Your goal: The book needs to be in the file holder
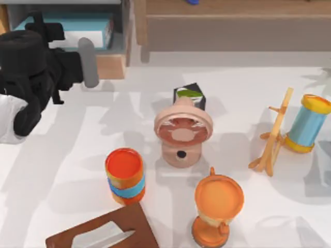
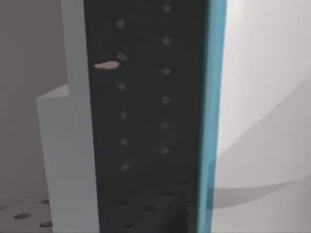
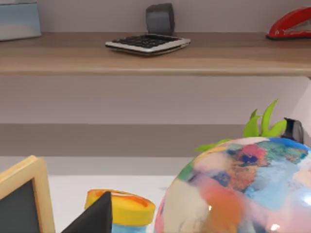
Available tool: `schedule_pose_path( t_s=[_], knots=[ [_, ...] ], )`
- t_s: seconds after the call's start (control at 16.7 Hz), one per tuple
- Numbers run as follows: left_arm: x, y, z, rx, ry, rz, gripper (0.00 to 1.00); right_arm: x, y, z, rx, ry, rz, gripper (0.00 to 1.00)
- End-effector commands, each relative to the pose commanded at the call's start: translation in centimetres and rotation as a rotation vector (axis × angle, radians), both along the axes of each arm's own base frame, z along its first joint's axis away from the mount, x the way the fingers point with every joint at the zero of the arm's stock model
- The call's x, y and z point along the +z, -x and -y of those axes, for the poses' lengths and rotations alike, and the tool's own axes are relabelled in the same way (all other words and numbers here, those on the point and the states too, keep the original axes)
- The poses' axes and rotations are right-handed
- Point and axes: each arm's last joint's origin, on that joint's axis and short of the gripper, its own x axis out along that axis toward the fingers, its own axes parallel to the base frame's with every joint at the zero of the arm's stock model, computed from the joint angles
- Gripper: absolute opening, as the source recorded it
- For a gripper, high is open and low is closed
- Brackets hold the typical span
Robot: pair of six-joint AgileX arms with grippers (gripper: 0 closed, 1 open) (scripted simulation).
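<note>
Already the book (image 1: pixel 67 28) lies inside the file holder (image 1: pixel 125 26) at the far left corner of the table, flat, its long axis running left to right, the teal cover up and the white page edges facing the front. So the job looks as good as finished, to my eye. The left gripper (image 1: pixel 88 62) sits just in front of the holder's tan base block, nearer the book than anything else, its pale grey finger pointing toward the opening; whether the jaws are apart or together I cannot tell. From the left wrist, a thin teal edge stands beside a dark dotted surface and a smooth grey wall. What matters next, I'd judge, is backing straight out toward the near side without catching the thin walls. The right arm is parked off at the right side, well short of the long wooden shelf (image 3: pixel 146 53).
</note>
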Motion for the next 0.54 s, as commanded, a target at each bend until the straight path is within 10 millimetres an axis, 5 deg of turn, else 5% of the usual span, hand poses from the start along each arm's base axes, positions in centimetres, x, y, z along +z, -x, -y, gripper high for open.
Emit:
schedule_pose_path(
  t_s=[0.18, 0.54],
  knots=[
    [0.0, 0.0, 0.0, 0.0, 0.0, 0.0, 0.98, 0.0, 0.0, 0.0, 0.0, 0.0, 0.0, 1.0],
    [0.0, 0.0, 0.0, 0.0, 0.0, 0.0, 1.0, 0.0, 0.0, 0.0, 0.0, 0.0, 0.0, 1.0]
  ],
)
